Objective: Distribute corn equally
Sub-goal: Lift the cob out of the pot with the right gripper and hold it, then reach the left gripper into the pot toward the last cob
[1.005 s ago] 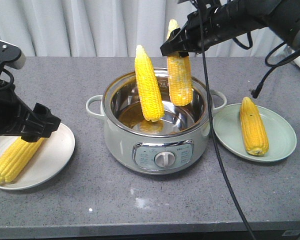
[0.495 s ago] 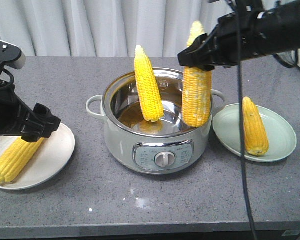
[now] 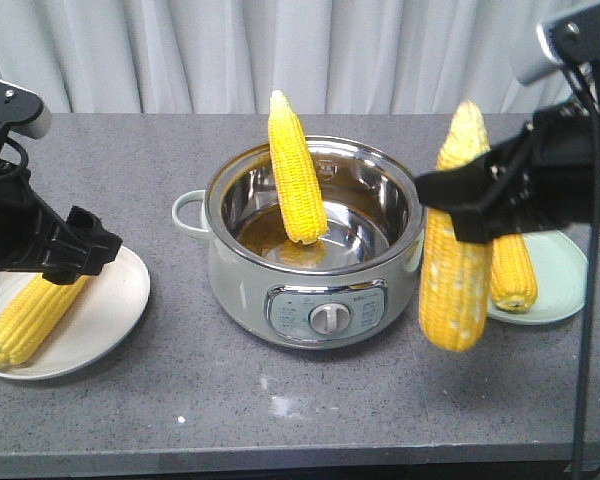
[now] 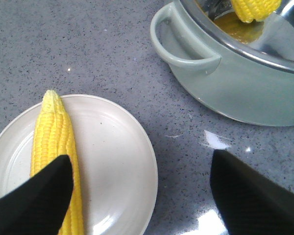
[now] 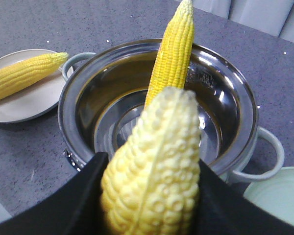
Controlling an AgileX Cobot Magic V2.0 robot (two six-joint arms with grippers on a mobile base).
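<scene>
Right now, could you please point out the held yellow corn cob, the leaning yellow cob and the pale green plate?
Held yellow corn cob (image 3: 455,290), front view, lower midsection.
Leaning yellow cob (image 3: 295,175), front view, midsection.
Pale green plate (image 3: 558,285), front view, bare surface.

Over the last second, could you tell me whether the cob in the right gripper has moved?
Yes. The held cob has swung rightward, from above the pot to outside its rim, near the green plate.

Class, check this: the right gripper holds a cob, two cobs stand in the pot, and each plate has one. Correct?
No: the front-facing view shows only one leaning cob in the pot. The right gripper holds the lifted cob; the rest stands.
</scene>
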